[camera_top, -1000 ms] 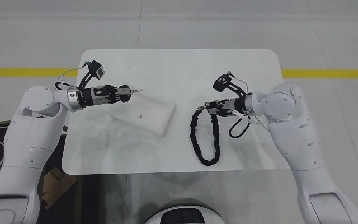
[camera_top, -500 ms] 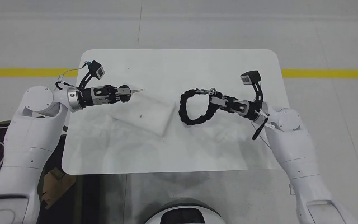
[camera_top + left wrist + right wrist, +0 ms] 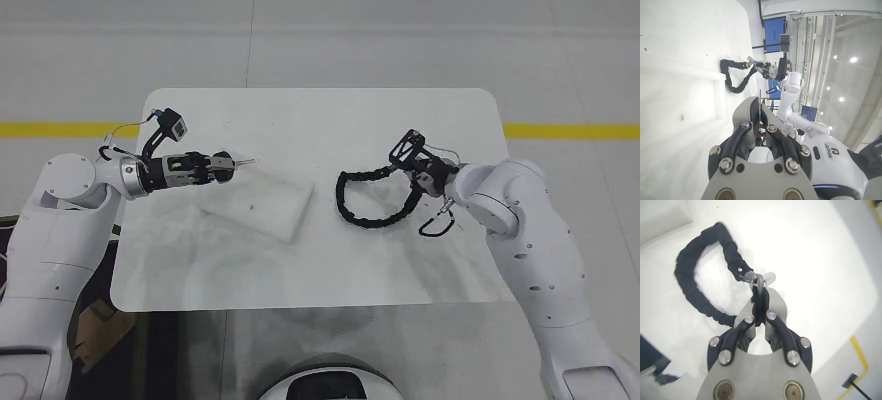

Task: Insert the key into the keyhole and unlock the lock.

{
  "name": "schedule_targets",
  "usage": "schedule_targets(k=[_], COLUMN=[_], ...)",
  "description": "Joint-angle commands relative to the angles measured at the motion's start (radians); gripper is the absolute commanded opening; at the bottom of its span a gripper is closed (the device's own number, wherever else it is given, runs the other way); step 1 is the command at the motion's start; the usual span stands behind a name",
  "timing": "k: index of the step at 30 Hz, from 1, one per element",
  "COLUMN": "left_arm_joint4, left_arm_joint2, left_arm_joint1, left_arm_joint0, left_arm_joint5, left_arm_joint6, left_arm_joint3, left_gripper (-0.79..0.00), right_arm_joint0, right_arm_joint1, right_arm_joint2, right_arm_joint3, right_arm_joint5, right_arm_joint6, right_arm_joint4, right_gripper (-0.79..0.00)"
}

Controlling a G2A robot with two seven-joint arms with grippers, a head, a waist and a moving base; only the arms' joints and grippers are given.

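The left hand (image 3: 759, 106) is pinching the key (image 3: 760, 96). The right hand (image 3: 761, 300) is clenching the lock (image 3: 693, 262) by its metal end, the black loop curving over the surface (image 3: 330, 115).

The head of the key (image 3: 760, 94) is inside the closed left gripper (image 3: 757, 106); the blade sticks out clearly past the fingertips. The right gripper (image 3: 761, 300) covers part of the lock (image 3: 769, 277), whose keyhole cannot be made out. The black chain sleeve (image 3: 696, 256) is smeared by blur in the right wrist view.
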Motion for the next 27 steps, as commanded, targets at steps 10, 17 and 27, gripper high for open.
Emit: schedule_targets(k=[10, 17, 27], left_arm_joint4=[0.000, 0.000, 0.000], left_arm_joint2=[0.000, 0.000, 0.000], left_arm_joint1=[0.000, 0.000, 0.000], left_arm_joint0=[0.000, 0.000, 0.000], left_arm_joint5=[0.000, 0.000, 0.000], left_arm_joint6=[0.000, 0.000, 0.000], left_arm_joint3=[0.000, 0.000, 0.000], left_gripper=[-0.785, -0.785, -0.785], right_arm_joint0=[-0.147, -0.303, -0.364], right_arm_joint1=[0.018, 0.043, 0.019], right_arm_joint2=[0.035, 0.042, 0.075], right_arm_joint3=[-0.155, -0.249, -0.210], right_arm_joint5=[0.125, 0.288, 0.489], right_arm_joint6=[-0.229, -0.701, -0.881], right_arm_joint4=[-0.380, -0.965, -0.857], right_gripper=[-0.785, -0.785, -0.785])
